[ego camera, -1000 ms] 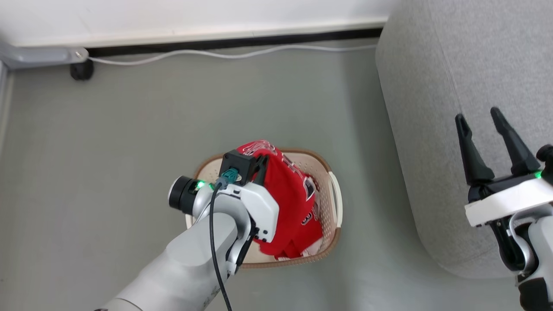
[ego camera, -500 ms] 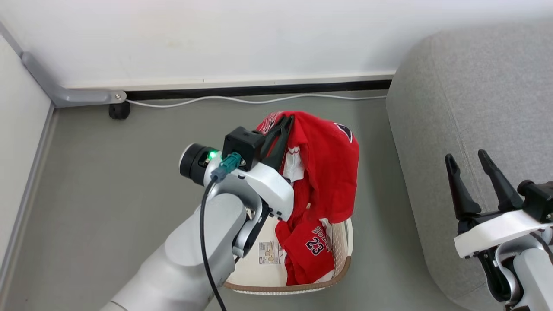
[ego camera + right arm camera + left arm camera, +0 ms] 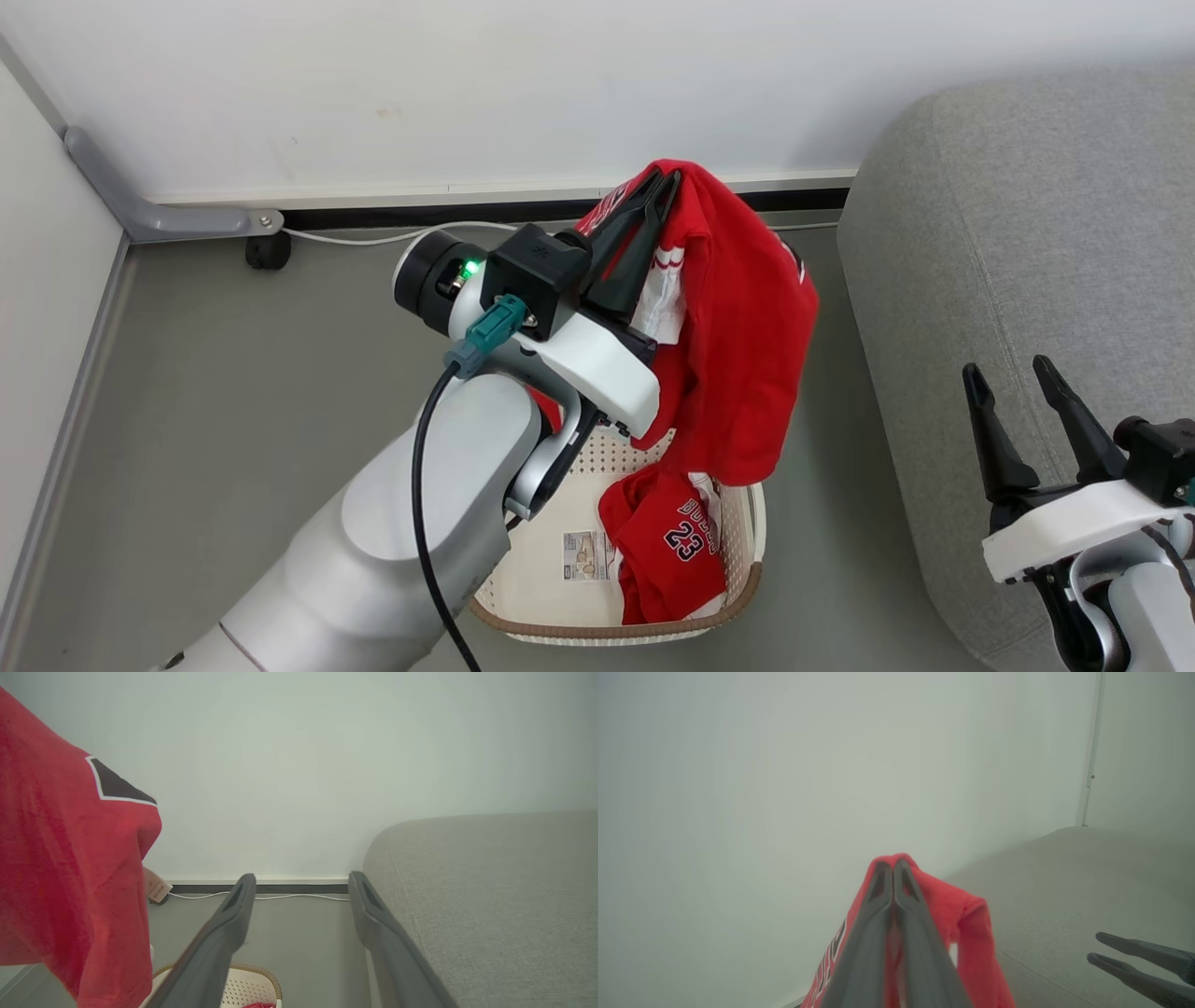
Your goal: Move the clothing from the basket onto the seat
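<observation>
Cable [image 3: 392, 235], thin and white, runs along the foot of the far wall [image 3: 467, 93], past a black caster [image 3: 268, 252] and a grey bracket [image 3: 159, 219] in the far left corner. A strip of grey floor [image 3: 233, 392] separates the basket [image 3: 742, 523] from the sofa [image 3: 1027, 233], whose rounded end rises on the right. The right gripper [image 3: 1006, 366] hovers at the sofa's near edge, well apart from the cloth. Its two dark fingers are spread and hold nothing, their tips pointing toward the far wall.

The left gripper [image 3: 665, 182] is raised above the basket, with its fingers pressed together and pinching a fold of the red garment [image 3: 747, 336] at their tips. They point far and slightly right. The garment hangs from that pinch with its long axis running straight down. It drapes over the right side of the fingers, and its lower edge is above the basket's far right part. Whether that edge touches what lies below cannot be told. A second red piece [image 3: 672, 551], showing the number 23, lies crumpled in the basket's right half, just beside a label sticker [image 3: 588, 555] on the basket's bottom.
</observation>
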